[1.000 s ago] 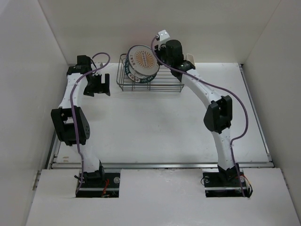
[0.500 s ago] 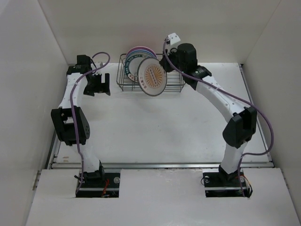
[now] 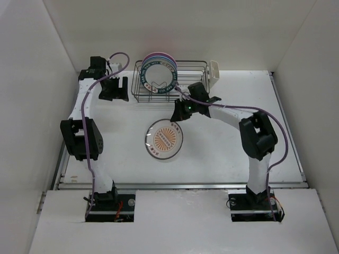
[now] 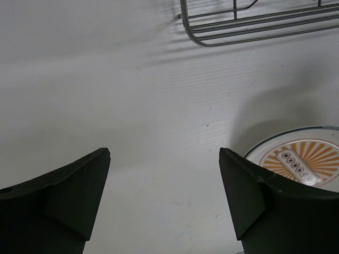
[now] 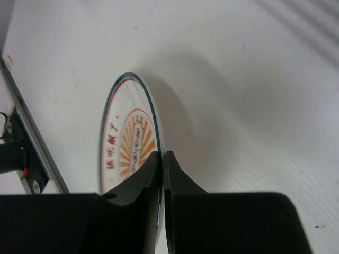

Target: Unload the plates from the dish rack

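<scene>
sunburst plate off the rack, in the right fingers

the right fingers (image 5: pixel 155 170) are pinched narrow on the rim of the sunburst plate (image 3: pixel 164 138). the plate reaches away from them toward the near-left, face up, low over the tabletop (image 3: pixel 228 153) in front of the dish rack (image 3: pixel 197 98). we cannot tell whether it touches down. the left fingers (image 4: pixel 63 196) are spread wide and hold nothing, beside the rack's left end. that arm is nearer the teal-rimmed plate (image 3: pixel 157 79), which stands on edge there.
</scene>
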Available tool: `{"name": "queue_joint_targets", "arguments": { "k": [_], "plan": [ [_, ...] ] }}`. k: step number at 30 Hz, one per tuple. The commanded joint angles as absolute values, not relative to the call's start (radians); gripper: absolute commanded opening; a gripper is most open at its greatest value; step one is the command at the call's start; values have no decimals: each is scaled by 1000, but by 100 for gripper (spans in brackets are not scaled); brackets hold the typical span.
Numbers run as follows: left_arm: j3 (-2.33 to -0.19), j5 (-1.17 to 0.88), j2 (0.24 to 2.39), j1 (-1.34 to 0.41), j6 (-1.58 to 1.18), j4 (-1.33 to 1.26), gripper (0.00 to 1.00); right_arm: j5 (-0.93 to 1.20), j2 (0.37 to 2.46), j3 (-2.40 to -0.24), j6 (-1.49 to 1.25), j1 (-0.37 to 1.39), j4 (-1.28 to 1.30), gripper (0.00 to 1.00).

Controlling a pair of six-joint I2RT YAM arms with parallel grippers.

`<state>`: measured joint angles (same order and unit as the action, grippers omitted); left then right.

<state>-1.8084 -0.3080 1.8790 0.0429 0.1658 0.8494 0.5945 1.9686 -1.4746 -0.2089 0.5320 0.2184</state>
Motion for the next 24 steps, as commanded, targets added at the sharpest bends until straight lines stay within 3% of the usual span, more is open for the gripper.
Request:
{"name": "queue_joint_targets", "arguments": {
  "k": [1,5,9,11,14,19,24],
  "plan": [
    [-1865,-337,1870,11,222,783,81,654,1980,-1463,-256,540,133,0],
    [-1856,-337,1879,-12,249,574,74,612,1990,-1454,-220,540,156,0],
    [-1844,-426,1888,-12,282,427,74,601,1999,-1473,-186,540,218,17],
    [-1822,-480,1888,-12,336,378,70,601,1971,-1473,-175,540,227,46],
    [-1822,-569,1908,-12,386,293,67,554,1924,-1482,-175,540,251,61],
    [-1841,-710,1992,-21,393,83,64,514,1872,-1538,-184,540,310,67],
    [-2020,-748,2169,-41,287,11,55,453,1781,-1586,-222,500,350,70]
  ]
}}
